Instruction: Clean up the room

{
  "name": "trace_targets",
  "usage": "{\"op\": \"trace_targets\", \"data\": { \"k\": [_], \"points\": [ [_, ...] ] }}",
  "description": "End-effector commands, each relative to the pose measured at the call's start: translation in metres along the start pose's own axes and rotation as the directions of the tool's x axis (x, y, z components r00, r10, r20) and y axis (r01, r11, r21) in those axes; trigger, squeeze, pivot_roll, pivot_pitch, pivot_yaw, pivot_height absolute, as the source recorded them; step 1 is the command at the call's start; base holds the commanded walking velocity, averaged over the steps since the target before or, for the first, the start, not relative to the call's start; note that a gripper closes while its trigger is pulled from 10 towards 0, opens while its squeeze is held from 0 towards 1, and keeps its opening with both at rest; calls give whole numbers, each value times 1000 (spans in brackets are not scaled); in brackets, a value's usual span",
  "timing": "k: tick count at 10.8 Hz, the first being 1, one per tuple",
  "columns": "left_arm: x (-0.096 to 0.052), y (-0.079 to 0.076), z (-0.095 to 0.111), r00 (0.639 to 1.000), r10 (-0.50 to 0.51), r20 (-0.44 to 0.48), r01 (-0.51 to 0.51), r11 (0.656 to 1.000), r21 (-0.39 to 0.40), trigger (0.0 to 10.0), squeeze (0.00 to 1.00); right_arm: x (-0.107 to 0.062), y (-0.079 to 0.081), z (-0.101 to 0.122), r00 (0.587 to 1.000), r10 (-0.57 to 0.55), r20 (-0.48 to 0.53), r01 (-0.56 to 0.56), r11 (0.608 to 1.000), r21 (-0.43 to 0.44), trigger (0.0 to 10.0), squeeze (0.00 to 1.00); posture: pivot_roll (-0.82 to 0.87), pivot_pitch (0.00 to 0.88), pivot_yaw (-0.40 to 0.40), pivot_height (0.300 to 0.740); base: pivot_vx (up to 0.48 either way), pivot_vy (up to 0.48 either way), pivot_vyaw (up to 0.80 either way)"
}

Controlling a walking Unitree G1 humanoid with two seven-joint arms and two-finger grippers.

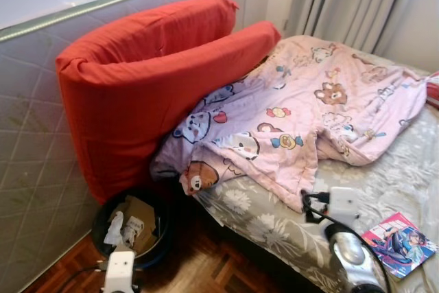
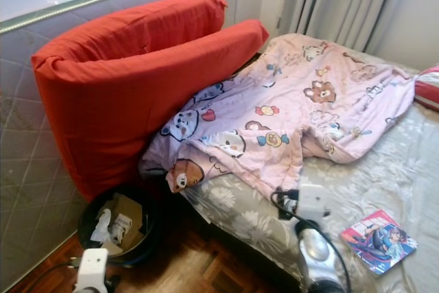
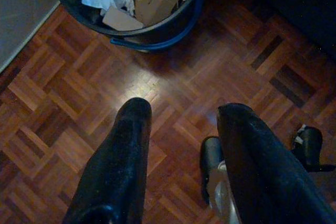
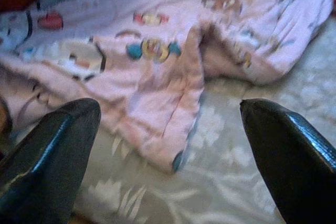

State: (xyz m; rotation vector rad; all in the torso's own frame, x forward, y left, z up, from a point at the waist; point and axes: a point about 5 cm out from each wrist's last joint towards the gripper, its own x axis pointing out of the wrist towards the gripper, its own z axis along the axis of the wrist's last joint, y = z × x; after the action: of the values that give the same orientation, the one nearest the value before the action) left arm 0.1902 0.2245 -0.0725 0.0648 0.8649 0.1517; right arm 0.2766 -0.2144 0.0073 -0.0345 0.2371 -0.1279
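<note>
The robot stands at the side of the bed (image 1: 405, 162), and the step in hand looks like an approach to the bedding, with nothing grasped yet. The pink blanket (image 1: 309, 111) (printed with cartoon bears) lies crumpled across the grey floral sheet, one corner drooping over the bed's near edge and its upper end tucked under a big red cushion (image 1: 151, 80) that leans against an upright mattress (image 1: 34, 162). A magazine (image 1: 399, 241) rests flat on the sheet near the bed's edge, well apart from the blanket.

The right hand (image 4: 173, 129) is raised over the bed, fingers spread wide and empty, aimed at the blanket's folded hem just ahead of it; in the head views its arm reaches in beside the magazine. The left hand (image 3: 181, 145) hangs low over the parquet floor (image 3: 63, 87), its two black fingers apart with nothing between them, near a dark bin (image 3: 157, 38) already holding cardboard and crumpled paper.

My judgement is that tidying has barely begun: blanket, cushion and magazine are all still out of place. The next move probably calls for lowering the right hand onto the hem until the fingers straddle a fold of cloth, then closing on enough thickness that the soft fabric does not slip free when pulled straight.
</note>
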Motion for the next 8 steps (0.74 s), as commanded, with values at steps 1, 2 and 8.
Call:
{"op": "trace_targets", "data": {
  "k": [1,2,8],
  "points": [
    [-2,1,-8,1000,7,-30,-7,1000,2,10000,0,-2,-6,3,999,-12,38,13,999,-33,10000,0,158,0,-33,740,0,0,0],
    [-3,1,-11,999,18,-35,-18,1000,-15,10000,0,-11,-11,-1,996,-36,78,38,999,-26,10000,0,172,0,-57,740,0,0,0],
    [-9,10,-32,996,53,-76,-57,997,-51,10000,0,-49,-6,-2,972,-33,234,46,998,-50,10000,0,193,0,-123,740,0,0,0]
  ]
}}
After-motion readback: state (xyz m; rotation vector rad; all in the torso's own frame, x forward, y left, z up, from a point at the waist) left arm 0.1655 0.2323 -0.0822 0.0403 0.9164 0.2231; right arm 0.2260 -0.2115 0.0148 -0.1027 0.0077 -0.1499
